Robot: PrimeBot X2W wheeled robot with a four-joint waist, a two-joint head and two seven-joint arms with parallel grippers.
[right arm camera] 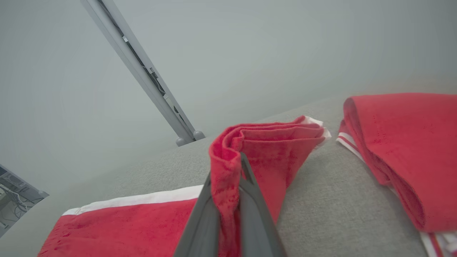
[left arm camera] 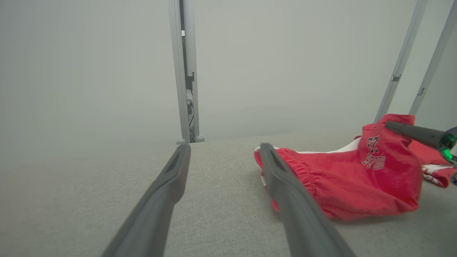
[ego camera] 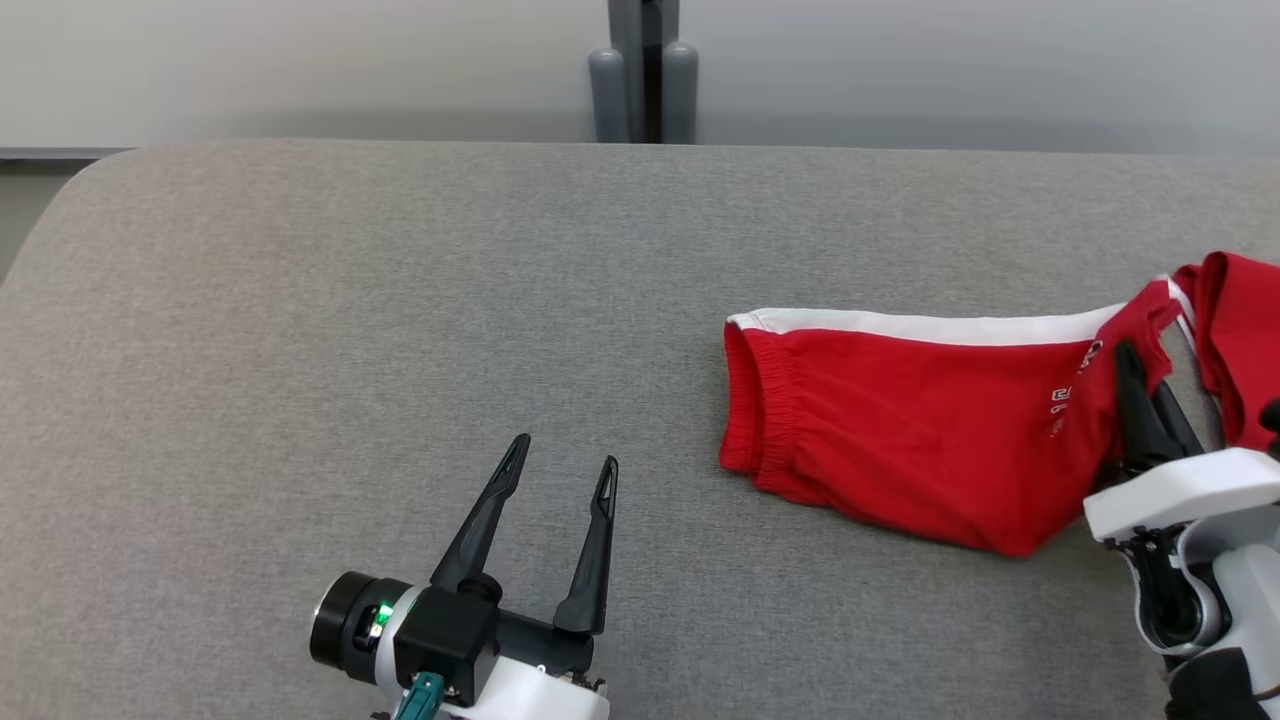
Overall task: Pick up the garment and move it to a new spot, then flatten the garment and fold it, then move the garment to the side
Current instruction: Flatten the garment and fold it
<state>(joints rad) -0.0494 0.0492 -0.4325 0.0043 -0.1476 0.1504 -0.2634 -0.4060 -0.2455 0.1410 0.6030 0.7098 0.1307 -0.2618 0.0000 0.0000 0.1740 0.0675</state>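
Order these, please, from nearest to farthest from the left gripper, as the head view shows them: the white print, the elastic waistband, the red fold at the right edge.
1. Elastic waistband, just right of the left gripper.
2. White print, farther right on the garment.
3. Red fold, at the far right edge.

Grey upholstered surface (ego camera: 400,330) before a pale wall (ego camera: 300,60).

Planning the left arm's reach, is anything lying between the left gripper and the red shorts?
Nothing visible: bare gray table separates the open left gripper from the red shorts, which the right gripper pinches.
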